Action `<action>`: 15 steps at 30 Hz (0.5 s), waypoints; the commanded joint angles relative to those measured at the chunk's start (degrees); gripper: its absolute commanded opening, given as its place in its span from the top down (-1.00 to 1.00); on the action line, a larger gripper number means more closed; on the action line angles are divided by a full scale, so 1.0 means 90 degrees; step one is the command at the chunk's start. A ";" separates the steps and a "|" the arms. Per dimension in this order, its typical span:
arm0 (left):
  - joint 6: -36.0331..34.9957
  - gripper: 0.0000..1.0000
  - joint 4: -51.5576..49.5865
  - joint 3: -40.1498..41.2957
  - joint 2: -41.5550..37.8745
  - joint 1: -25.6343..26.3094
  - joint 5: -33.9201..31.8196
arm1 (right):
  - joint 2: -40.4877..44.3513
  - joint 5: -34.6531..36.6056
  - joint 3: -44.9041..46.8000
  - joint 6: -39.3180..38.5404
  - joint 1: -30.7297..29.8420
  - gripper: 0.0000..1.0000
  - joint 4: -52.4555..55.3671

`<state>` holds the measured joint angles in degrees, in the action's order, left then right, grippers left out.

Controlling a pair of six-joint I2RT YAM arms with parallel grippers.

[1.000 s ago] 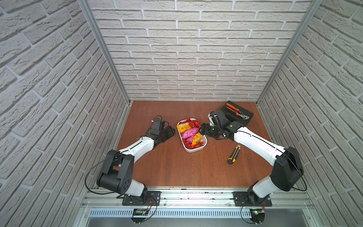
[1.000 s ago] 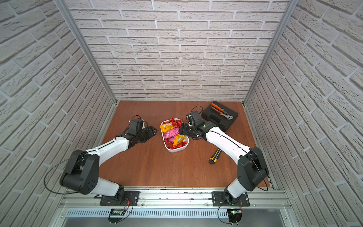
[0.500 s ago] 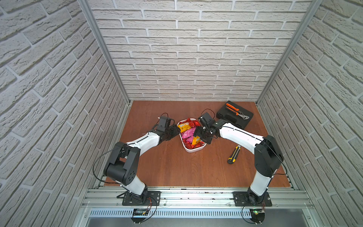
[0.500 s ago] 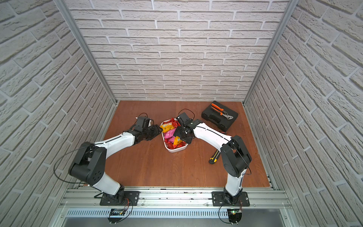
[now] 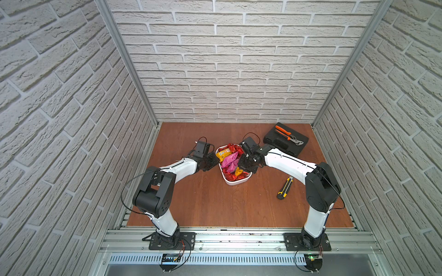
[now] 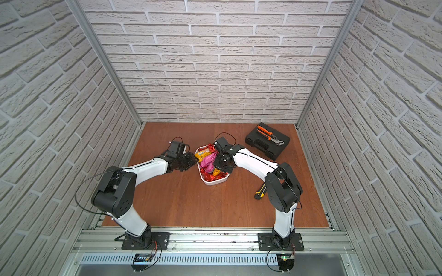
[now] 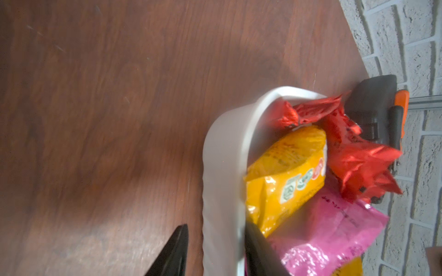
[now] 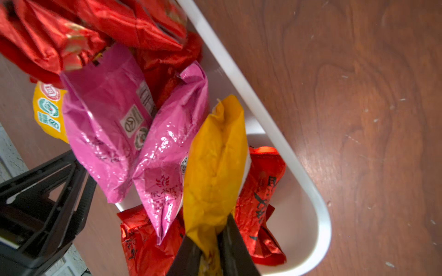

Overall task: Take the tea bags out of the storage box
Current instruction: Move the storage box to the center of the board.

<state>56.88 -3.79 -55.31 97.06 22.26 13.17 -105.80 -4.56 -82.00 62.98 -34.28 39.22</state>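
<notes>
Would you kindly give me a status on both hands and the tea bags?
Right hand shut on yellow tea bag in storage box. Left hand open, straddling its wall. Other tea bags inside. Nothing in the way.

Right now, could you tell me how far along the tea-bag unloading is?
Done: nothing; no sachet lies on the brown wooden table. In hand: the right gripper is shut on a yellow-orange foil sachet inside the shallow white plastic tub, while the left gripper straddles its wall, open. Left: the whole pile of red, pink and yellow foil sachets.
</notes>
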 commanded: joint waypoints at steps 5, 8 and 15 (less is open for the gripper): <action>0.0075 0.25 0.0289 -0.0139 0.0103 0.0106 0.0206 | 0.0982 0.0154 0.0206 -0.0358 -0.0019 0.80 0.0371; 0.0132 0.37 0.0304 -0.0152 0.0165 0.0124 0.0245 | 0.1219 0.0205 0.0253 -0.0497 -0.0019 0.81 0.0464; 0.0262 0.62 0.0165 -0.0316 0.0386 0.0183 0.0251 | 0.1635 0.0292 0.0321 -0.0982 -0.0017 0.93 0.0432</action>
<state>58.67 -2.76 -56.86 99.50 23.44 15.11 -92.95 -3.05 -80.01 57.60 -34.28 43.07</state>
